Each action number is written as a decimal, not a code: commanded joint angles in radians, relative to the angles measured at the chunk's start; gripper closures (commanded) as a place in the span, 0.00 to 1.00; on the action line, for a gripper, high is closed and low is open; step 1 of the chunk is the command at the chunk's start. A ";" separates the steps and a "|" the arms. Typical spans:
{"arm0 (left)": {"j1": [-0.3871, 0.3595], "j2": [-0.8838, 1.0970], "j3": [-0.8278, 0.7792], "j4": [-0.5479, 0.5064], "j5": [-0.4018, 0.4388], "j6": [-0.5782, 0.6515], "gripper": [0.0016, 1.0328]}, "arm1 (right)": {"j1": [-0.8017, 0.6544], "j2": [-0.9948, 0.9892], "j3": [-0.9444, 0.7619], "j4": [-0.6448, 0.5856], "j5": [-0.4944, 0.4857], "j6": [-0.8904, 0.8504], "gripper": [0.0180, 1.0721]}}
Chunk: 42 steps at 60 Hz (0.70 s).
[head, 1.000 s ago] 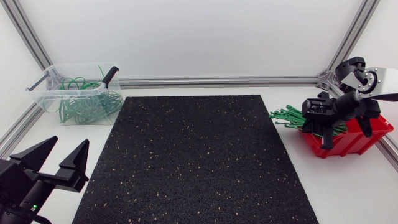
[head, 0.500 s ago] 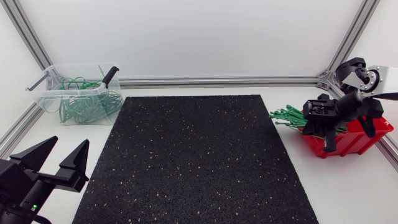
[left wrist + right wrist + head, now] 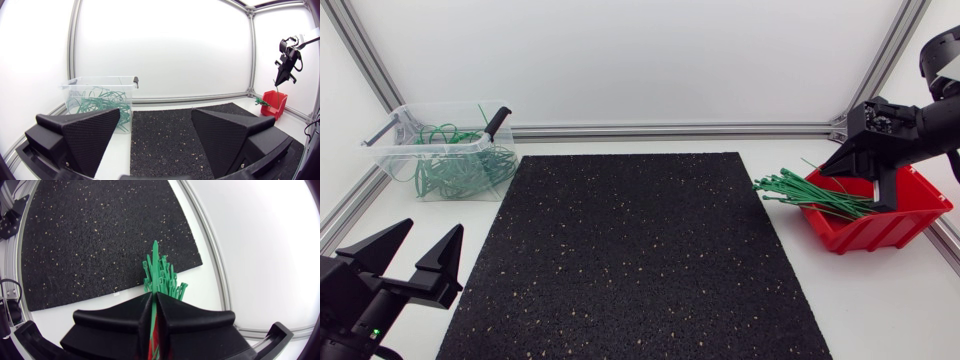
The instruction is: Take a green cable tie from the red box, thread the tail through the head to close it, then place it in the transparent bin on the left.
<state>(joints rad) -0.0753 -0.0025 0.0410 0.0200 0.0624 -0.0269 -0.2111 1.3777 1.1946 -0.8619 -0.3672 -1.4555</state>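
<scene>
The red box [image 3: 885,232] stands at the right of the table, with a bundle of green cable ties [image 3: 798,188] sticking out over its left rim. My right gripper [image 3: 858,178] hangs above the box, shut on a single green cable tie [image 3: 155,262] whose tip pokes out ahead of the closed fingers. From the left wrist view the right gripper [image 3: 278,80] is well above the red box [image 3: 274,102]. My left gripper [image 3: 428,238] stands open and empty at the front left corner. The transparent bin [image 3: 392,142] at the back left holds several closed green ties.
A black speckled mat [image 3: 630,250] covers the middle of the table between bin and box. A black handle sits on the bin's rim. Aluminium frame rails run along the back and side edges.
My right gripper closed in the red box, then rose up and back from it with a cable tie in its fingers. The left arm has not moved.
</scene>
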 commanded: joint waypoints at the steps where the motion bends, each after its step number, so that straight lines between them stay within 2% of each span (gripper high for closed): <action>1: -0.006 -0.008 -0.039 -0.020 -0.001 -0.015 0.04 | -0.008 -0.054 0.039 -0.017 -0.042 0.047 0.95; 11: -0.007 -0.008 -0.039 -0.020 -0.001 -0.015 0.04 | -0.002 -0.151 0.095 -0.060 -0.150 0.169 0.95; 21: -0.007 -0.008 -0.039 -0.020 -0.001 -0.015 0.04 | 0.125 -0.246 0.111 -0.081 -0.167 0.377 0.95; 30: -0.007 -0.008 -0.039 -0.020 -0.001 -0.015 0.04 | 0.299 -0.287 0.129 -0.091 -0.145 0.587 0.95; 36: -0.007 -0.007 -0.039 -0.022 -0.004 -0.015 0.04 | 0.397 -0.310 0.135 -0.045 -0.111 0.731 0.95; 42: -0.007 -0.007 -0.039 -0.022 -0.004 -0.015 0.04 | 0.510 -0.332 0.126 0.035 -0.029 0.899 0.95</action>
<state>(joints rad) -0.0753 -0.0021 0.0410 0.0200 0.0620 -0.0269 0.2317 1.0687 1.3018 -0.8669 -0.4347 -0.7090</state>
